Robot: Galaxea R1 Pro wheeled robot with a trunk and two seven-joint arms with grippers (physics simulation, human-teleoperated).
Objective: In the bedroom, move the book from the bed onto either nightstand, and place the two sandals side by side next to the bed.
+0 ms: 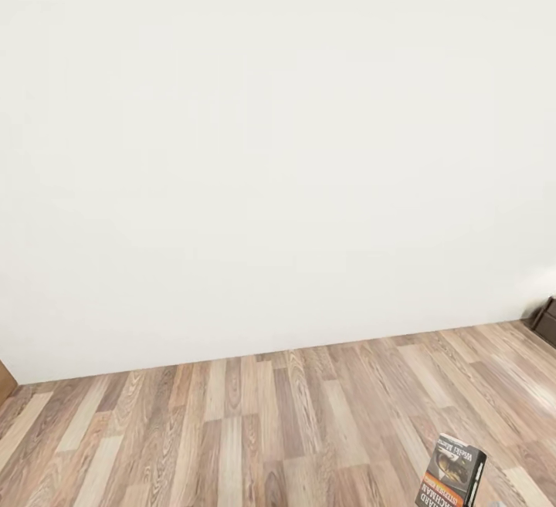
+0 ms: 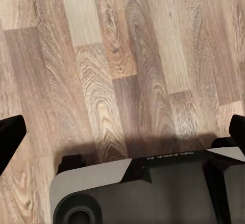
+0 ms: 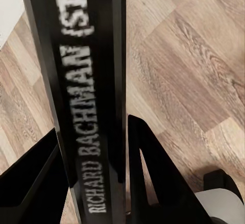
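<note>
Right hand [image 3: 92, 183] has the book [image 3: 84, 96] clamped between its two dark fingers [image 3: 148, 178], one pressed to each face, so the black spine with its white "RICHARD BACHMAN" lettering runs straight up between them. From the head view the book [image 1: 452, 476] stands upright at the lower right, held above the wood-plank floor [image 1: 255, 422], its dark cover with an orange band turned toward the robot. Left hand [image 2: 122, 132] hangs spread wide over the planks with nothing between its black fingertips [image 2: 10, 137], which sit far apart at the two sides of the left wrist view; the robot's grey and black base [image 2: 148, 188] shows beneath it. Ahead rises a plain white wall [image 1: 270, 144], and a piece of dark brown furniture [image 1: 544, 322] peeks in at its far right end, too little of it showing to tell what it is.
</note>
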